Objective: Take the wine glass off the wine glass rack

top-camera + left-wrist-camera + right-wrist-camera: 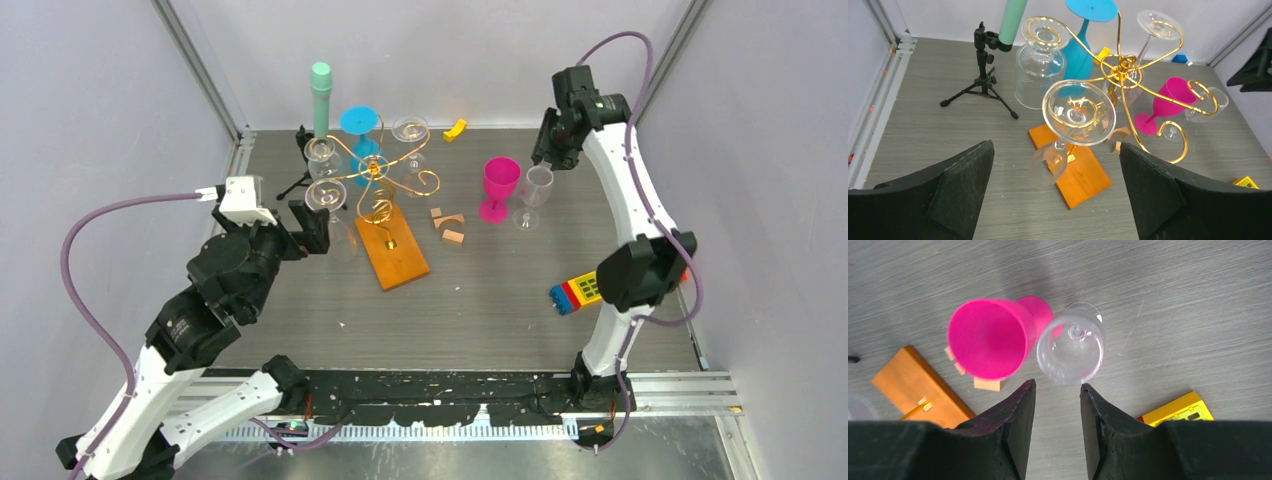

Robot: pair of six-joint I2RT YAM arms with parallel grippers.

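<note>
Wine glass point(537, 188) upright on the table point(500, 300), off the wine glass rack point(385, 185).
Left gripper point(1055, 147) is spread wide and empty, facing a clear glass point(1068, 127) hung upside down on the gold rack, left of centre. Further right, the standing glass is just beside a pink goblet point(500, 185); the right gripper point(1057, 385) hovers above it, fingers apart, gripping nothing.

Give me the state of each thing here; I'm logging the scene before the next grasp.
Gold wire wine glass rack on orange wooden base: upright, glasses hanging on it.
Nearest clear wine glass: hung bowl-down on the rack, tilted.
Blue goblet: hung bowl-down on the rack.
Pink goblet: upright, off the rack.
Clear wine glass beside the pink goblet: upright, off the rack.
Left gripper: open, empty.
Right gripper: open, empty.
</note>
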